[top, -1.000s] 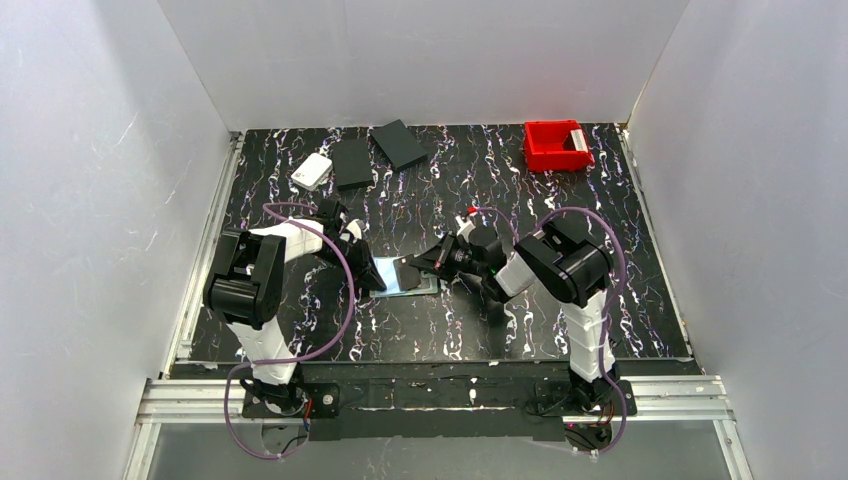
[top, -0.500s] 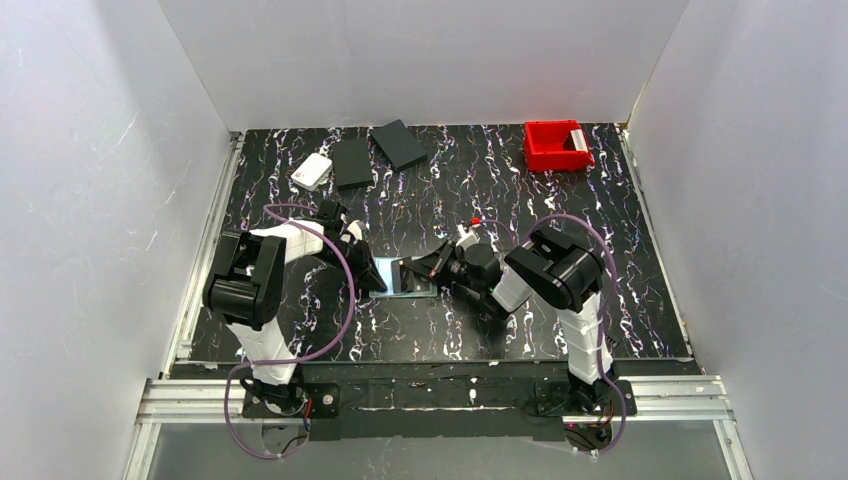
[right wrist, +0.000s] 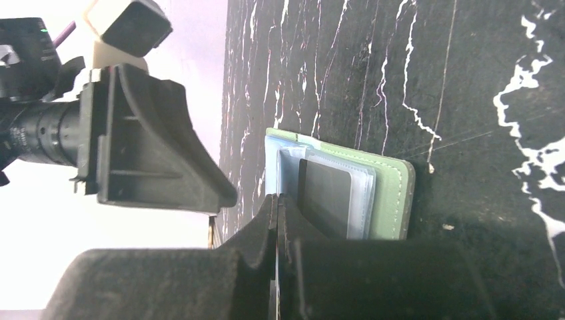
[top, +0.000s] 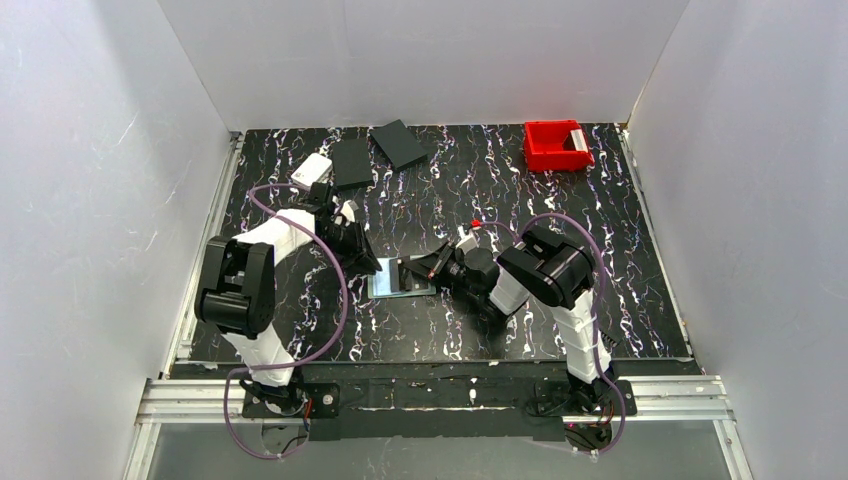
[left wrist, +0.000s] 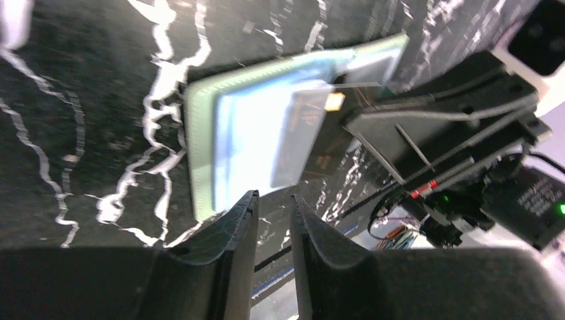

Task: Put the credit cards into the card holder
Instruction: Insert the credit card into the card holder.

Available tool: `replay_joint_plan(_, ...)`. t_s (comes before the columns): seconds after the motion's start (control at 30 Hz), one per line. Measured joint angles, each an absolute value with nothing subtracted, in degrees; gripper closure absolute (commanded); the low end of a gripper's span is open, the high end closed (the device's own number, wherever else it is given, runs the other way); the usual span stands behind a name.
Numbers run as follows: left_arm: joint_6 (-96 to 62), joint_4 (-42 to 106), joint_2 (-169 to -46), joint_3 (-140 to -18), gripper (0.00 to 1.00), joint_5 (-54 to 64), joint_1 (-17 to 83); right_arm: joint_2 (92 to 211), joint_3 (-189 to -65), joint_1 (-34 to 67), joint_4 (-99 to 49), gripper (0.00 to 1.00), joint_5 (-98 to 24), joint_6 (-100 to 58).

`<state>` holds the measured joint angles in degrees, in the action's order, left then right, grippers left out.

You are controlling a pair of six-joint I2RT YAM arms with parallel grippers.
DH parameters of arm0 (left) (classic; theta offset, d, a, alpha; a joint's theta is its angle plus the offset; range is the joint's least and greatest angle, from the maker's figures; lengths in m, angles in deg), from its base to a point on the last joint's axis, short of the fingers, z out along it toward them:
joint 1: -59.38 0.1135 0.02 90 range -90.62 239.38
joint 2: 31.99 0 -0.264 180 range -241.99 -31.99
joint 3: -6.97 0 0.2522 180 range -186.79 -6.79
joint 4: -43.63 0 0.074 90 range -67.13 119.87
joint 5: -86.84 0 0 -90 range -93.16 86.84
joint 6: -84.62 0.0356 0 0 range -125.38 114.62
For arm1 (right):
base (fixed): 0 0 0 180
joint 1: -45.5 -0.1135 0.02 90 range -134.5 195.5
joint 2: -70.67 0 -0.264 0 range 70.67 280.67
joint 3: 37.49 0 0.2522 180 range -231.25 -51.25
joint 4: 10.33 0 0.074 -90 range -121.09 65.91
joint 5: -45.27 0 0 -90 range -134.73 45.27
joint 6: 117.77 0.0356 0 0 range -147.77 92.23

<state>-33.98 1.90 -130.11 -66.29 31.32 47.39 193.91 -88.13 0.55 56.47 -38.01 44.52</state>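
My L gripper (left wrist: 273, 197): fingers slightly apart, gripping nothing. The sage-green folding card holder (left wrist: 198, 143) lies open on the black marbled tabletop (left wrist: 100, 60) just beyond my tips. My R gripper (right wrist: 276, 200): clenched tight, tips at the holder's edge. A dark-looking flat credit card (right wrist: 324, 197) sits in a clear pocket just beside them; can't tell if it's pinched.

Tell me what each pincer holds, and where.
Left pincer: nothing. Right pincer: shut at the dark card's edge over the wallet; whether it grips, I cannot tell.

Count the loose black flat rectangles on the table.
2. One black rectangle beside the white box, far left; second black rectangle just right, tilted. More may be hidden.
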Motion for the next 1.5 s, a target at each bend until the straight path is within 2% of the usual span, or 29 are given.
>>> replay_joint_plan(0.1, -33.26, 1.44, -132.08, -66.75, 0.86, 29.05, 48.35, 193.91, -88.15, 0.38, 56.42, 0.99, -38.42, 44.46)
replay_joint_plan(0.37, -33.48, 0.79, -135.38, -66.29, 0.92, 24.48, 48.66, 193.82, -89.22, -0.45, 54.72, 0.96, -39.71, 43.74)
replay_joint_plan(0.83, -34.13, 1.31, -135.38, -65.79, 0.94, 24.35, 48.77, 193.34, -93.97, -1.63, 46.91, 0.99, -39.14, 39.37)
replay_joint_plan(1.0, -34.13, 1.14, -135.38, -65.79, 0.95, 24.35, 48.88, 193.82, -96.13, -1.37, 44.86, 0.95, -37.70, 37.92)
replay_joint_plan(1.1, -34.09, 1.07, -135.38, -65.79, 0.95, 24.33, 48.92, 194.31, -97.27, -1.33, 44.40, 0.90, -37.04, 37.68)
replay_joint_plan(1.27, -34.04, 1.05, -135.38, -65.79, 0.95, 24.33, 48.92, 193.98, -98.73, -1.26, 41.60, 0.71, -36.26, 35.65)
replay_joint_plan(1.5, -33.50, 1.01, -135.31, -65.79, 0.95, 24.26, 48.92, 188.43, -100.61, -1.15, 27.68, 0.58, -33.02, 28.04)
